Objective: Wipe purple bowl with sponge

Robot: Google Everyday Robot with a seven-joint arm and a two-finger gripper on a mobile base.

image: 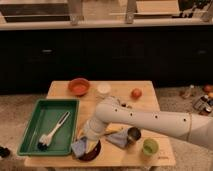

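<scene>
The purple bowl (93, 151) is a dark, shallow dish at the front edge of the wooden table (150, 95), mostly covered by my arm. A blue-grey sponge (78, 147) is held in my gripper over the bowl's left side. My gripper (86, 141) is at the end of the white arm that reaches in from the right. It points down over the bowl, and the wrist hides its tip.
A green tray (35, 117) with a dish brush (52, 132) lies to the left. An orange bowl (78, 86), a white cup (103, 89) and a red fruit (136, 93) stand at the back. A blue cloth (119, 139), a metal cup (133, 134) and a green cup (149, 147) are at the front right.
</scene>
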